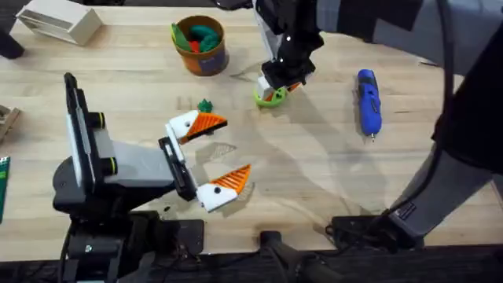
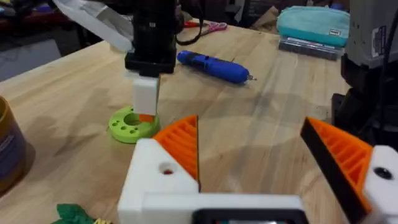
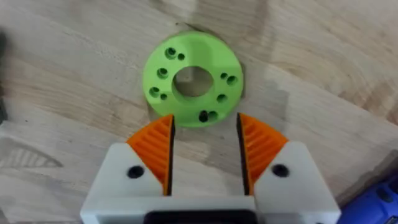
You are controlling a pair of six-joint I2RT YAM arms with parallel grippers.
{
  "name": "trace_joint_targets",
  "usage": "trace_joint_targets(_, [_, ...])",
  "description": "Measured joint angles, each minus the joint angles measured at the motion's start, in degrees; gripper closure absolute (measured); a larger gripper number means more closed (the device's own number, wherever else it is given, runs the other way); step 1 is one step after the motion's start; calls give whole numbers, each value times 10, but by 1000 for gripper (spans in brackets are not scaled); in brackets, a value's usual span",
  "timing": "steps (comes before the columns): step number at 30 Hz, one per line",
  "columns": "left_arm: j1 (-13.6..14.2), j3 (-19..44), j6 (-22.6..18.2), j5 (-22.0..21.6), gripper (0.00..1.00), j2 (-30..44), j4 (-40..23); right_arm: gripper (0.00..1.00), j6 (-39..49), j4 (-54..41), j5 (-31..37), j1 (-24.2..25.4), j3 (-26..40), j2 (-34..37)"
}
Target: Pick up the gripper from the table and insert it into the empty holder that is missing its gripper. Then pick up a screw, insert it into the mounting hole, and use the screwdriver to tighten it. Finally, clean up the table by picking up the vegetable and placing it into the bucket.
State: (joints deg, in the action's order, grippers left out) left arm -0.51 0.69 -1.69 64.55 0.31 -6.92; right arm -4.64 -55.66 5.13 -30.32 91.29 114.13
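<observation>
My left gripper [image 1: 218, 153] lies open low over the table [image 1: 314, 181]. Each of its two white holders [image 2: 161, 180] carries an orange ribbed finger [image 2: 181, 144]. My right gripper [image 3: 204, 152] hangs open, pointing down just above the lime-green ring [image 3: 191, 79], with nothing between its fingers; the overhead view shows it at the ring [image 1: 271, 96]. The blue screwdriver [image 1: 368, 101] lies to the right of it. A small dark-green vegetable [image 1: 205, 105] sits on the wood near the left gripper. The orange bucket [image 1: 201, 45] stands at the back. Any screw is too small to make out.
The bucket holds green and red toy pieces. A white box [image 1: 59, 22] stands at the back left corner. A teal pouch [image 2: 313, 23] lies beyond the screwdriver. Bare wood stretches between the ring and the front edge.
</observation>
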Motion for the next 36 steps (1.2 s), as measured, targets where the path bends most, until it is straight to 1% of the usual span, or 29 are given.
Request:
trace_joint_targets(4, [0,0,0,0,14,0,0,529,0,3,0,0,0,12])
trace_joint_targets(9, [0,0,0,0,15,0,0,580,0,12,0,0,0,15])
trace_joint_targets(13, [0,0,0,0,15,0,0,649,0,12,0,0,0,15])
trace_joint_targets(19, [0,0,0,0,15,0,0,722,0,12,0,0,0,14])
trace_joint_targets(25, [0,0,0,0,15,0,0,831,0,12,0,0,0,14])
trace_joint_targets(30, [0,0,0,0,15,0,0,983,1,12,0,0,0,14])
trace_joint_targets(36, [0,0,0,0,15,0,0,993,0,12,0,0,0,14])
